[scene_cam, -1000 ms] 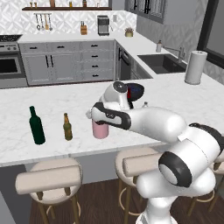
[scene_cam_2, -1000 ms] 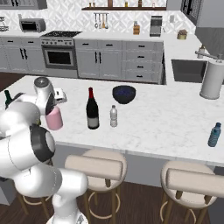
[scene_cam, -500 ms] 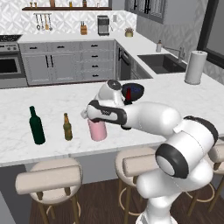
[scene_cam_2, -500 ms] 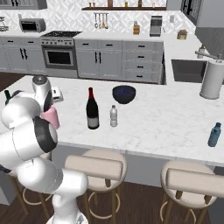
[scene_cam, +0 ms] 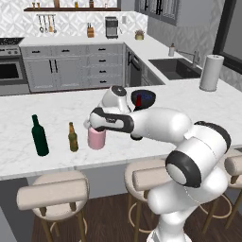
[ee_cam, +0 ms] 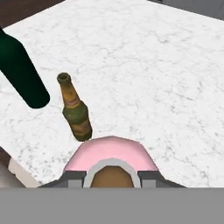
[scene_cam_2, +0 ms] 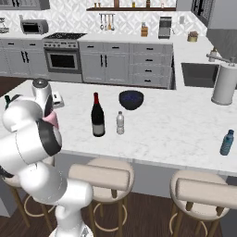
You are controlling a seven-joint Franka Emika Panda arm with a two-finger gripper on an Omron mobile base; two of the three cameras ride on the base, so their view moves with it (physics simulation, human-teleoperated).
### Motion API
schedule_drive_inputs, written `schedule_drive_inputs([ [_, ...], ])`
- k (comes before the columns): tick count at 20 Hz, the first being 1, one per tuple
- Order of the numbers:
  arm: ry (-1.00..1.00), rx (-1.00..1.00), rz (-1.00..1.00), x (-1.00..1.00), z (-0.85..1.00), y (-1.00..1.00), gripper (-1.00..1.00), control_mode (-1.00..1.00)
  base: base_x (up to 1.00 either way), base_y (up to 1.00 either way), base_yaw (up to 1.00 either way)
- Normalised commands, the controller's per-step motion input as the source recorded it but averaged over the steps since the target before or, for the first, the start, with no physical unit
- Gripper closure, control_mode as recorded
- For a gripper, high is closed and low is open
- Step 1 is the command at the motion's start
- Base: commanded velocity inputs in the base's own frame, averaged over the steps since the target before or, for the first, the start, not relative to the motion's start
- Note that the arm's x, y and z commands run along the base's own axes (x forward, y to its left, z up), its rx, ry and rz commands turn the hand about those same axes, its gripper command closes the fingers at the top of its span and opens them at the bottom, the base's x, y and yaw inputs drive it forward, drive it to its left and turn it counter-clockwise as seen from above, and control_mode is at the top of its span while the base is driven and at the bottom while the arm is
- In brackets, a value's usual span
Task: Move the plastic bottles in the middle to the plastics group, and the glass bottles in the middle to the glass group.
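My gripper (scene_cam: 95,126) is shut on the top of the squat pink glass bottle (scene_cam: 96,140), which is held upright a little above the counter just right of the small amber bottle (scene_cam: 73,137). The tall dark-green bottle (scene_cam: 39,136) of the glass group stands further left. In the hand view the pink bottle (ee_cam: 109,151) sits between my fingertips, with the amber bottle (ee_cam: 75,109) and the green bottle (ee_cam: 22,74) just beyond it. The dark wine bottle (scene_cam_2: 97,115) with a red cap and the small clear plastic bottle (scene_cam_2: 120,123) stand side by side mid-counter.
A dark bowl (scene_cam_2: 131,99) sits behind the two middle bottles. A blue bottle (scene_cam_2: 227,142) stands at the counter's far right, near a paper towel roll (scene_cam_2: 224,84). Three stools (scene_cam: 53,193) line the counter's front edge.
The arm has carried the pink bottle a little to the left, closer to the amber bottle. The other bottles have not moved.
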Motion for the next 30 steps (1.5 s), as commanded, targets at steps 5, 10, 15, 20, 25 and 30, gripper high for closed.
schedule_drive_inputs([
  [5, 0.00, 0.00, 0.02, 0.09, -0.02, 0.06, 1.00, -1.00, 0.00, 0.00, 0.00],
  [10, 0.00, 0.00, 0.02, 0.09, -0.01, 0.01, 1.00, -1.00, 0.00, 0.00, 0.00],
  [15, 0.00, 0.00, 0.01, 0.15, -0.16, 0.05, 1.00, -1.00, 0.00, 0.00, 0.00],
  [20, 0.00, 0.00, 0.00, 0.12, -0.45, 0.11, 1.00, -1.00, 0.00, 0.00, 0.00],
  [25, 0.00, 0.00, 0.00, 0.07, -0.12, 0.16, 1.00, -1.00, 0.00, 0.00, 0.00],
  [30, 0.00, 0.00, 0.00, 0.23, -0.25, 0.19, 1.00, -1.00, 0.00, 0.00, 0.00],
])
